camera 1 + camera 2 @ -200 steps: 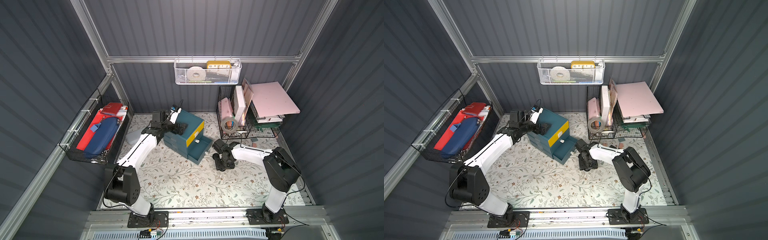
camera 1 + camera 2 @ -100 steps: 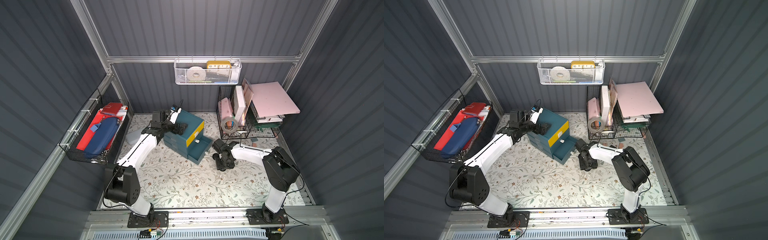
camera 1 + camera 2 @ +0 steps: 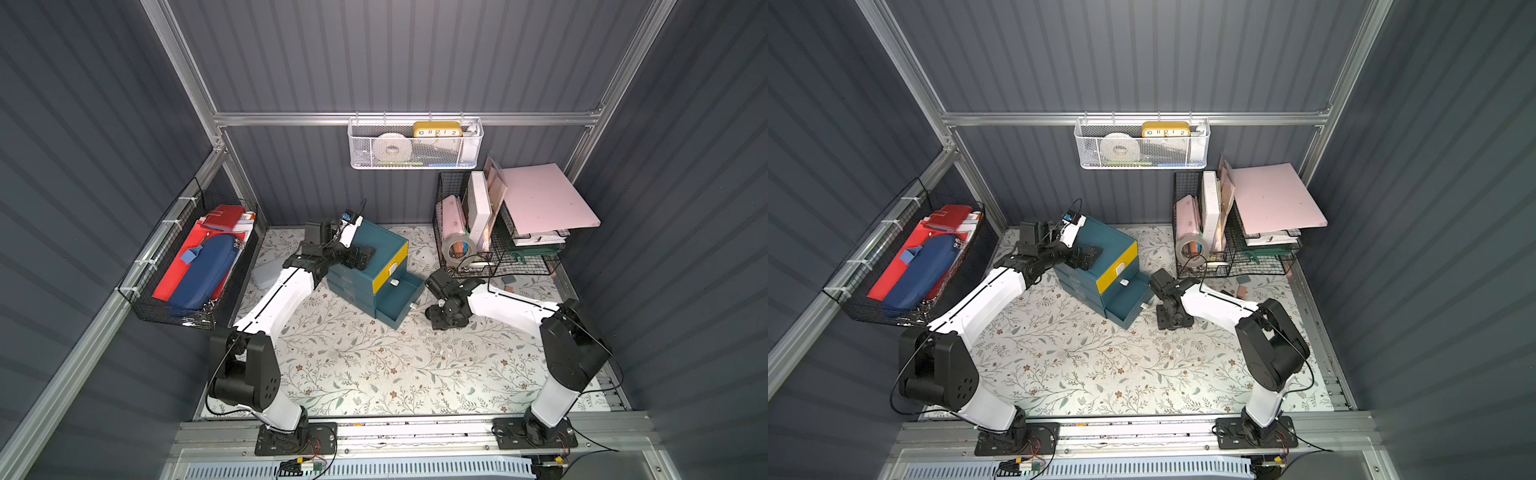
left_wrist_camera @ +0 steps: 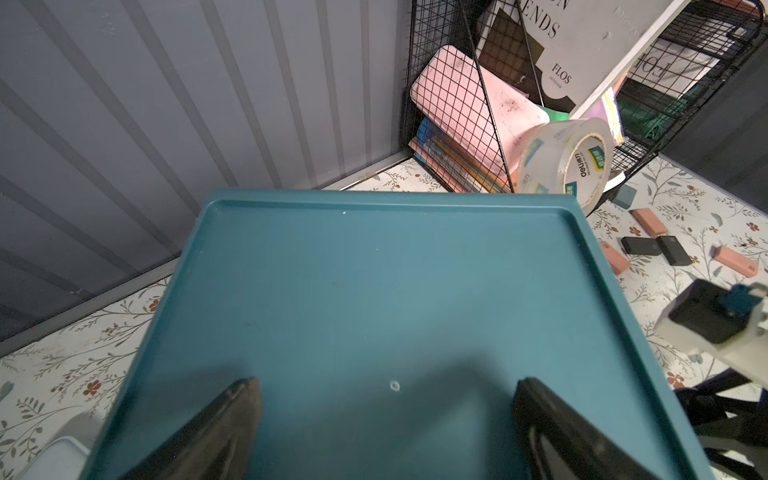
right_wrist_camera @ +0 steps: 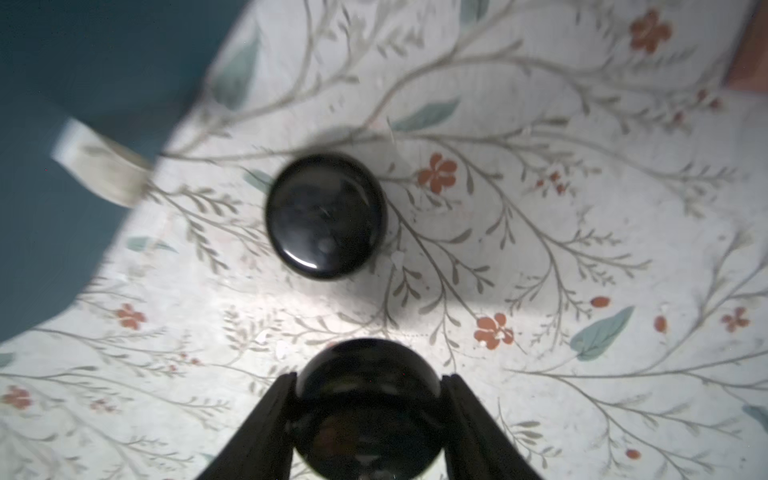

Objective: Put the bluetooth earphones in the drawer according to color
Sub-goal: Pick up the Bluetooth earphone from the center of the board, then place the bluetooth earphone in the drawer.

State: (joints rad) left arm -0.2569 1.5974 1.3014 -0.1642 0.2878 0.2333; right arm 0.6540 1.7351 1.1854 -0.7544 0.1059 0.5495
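In the right wrist view my right gripper [image 5: 368,378] is shut on a glossy black earphone case [image 5: 368,419] just above the floral mat. A second black case [image 5: 326,216] lies on the mat ahead of it, next to a teal drawer front with a white handle [image 5: 97,166]. In both top views the right gripper [image 3: 446,316] hangs low beside the teal cabinet [image 3: 374,245], whose lowest drawer [image 3: 399,297] is pulled out under the yellow-fronted one [image 3: 390,266]. My left gripper [image 4: 384,399] is open over the cabinet's top [image 4: 374,270], holding nothing.
A black wire rack [image 3: 478,195] with a tape roll [image 3: 457,249] and pink boards stands at the back right. Small pink and black blocks [image 4: 648,220] lie on the mat near it. A translucent grey box [image 3: 266,272] sits left of the cabinet. A wire basket [image 3: 166,299] hangs on the left wall.
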